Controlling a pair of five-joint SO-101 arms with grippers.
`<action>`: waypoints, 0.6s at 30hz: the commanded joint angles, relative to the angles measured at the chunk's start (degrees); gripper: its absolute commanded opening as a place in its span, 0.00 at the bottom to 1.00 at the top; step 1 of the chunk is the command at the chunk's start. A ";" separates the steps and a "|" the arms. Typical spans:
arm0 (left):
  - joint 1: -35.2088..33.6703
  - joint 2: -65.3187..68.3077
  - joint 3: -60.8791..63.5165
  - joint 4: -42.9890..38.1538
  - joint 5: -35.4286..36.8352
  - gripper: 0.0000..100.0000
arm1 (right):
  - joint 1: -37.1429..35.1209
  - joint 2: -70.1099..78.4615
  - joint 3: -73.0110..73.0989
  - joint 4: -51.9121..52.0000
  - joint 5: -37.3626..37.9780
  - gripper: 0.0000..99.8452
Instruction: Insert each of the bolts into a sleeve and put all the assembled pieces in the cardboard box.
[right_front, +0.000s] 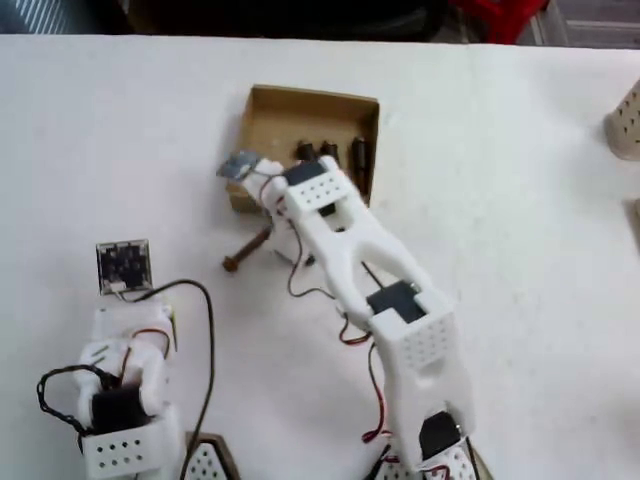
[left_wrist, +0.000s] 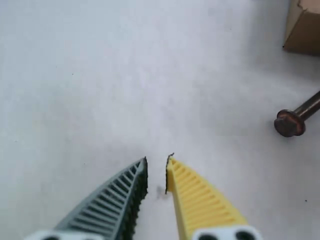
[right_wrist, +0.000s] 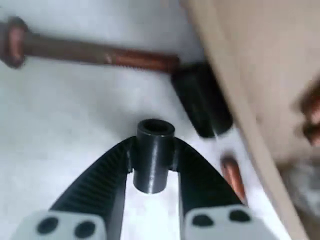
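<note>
Left hand (left_wrist: 156, 172): near left, over bare tabletop (left_wrist: 100, 75); fingers a little apart, nothing between them.
Bolt (right_front: 247, 251): loose on the tabletop, just near of the box's left corner; its thread end meets a second sleeve (right_wrist: 202, 102), joined or not I cannot tell.
Right hand (right_wrist: 153, 149): at the box's near wall, pinching a black sleeve (right_wrist: 151, 175).
Box (right_front: 262, 110): far centre, with dark pieces (right_front: 328, 151) inside.
Done: those pieces look assembled and boxed.
Left: probably sleeving the loose bolt and boxing it.
Unclear: the piece count; a copper stub (right_wrist: 232, 175) half hidden by a finger.

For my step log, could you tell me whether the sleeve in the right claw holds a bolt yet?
Empty: the sleeve, pinched in the right claw, shows an open, hollow bore.
</note>
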 joint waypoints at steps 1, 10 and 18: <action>-0.57 -0.48 -0.09 -0.09 -0.70 0.10 | 4.35 -7.25 -0.62 4.09 -3.60 0.02; -0.40 -0.48 -0.09 -0.09 -0.70 0.10 | 15.96 -11.47 2.29 11.21 -7.47 0.02; -0.31 -0.48 -0.09 -0.09 -0.70 0.10 | 22.99 -21.85 21.36 0.13 -8.00 0.02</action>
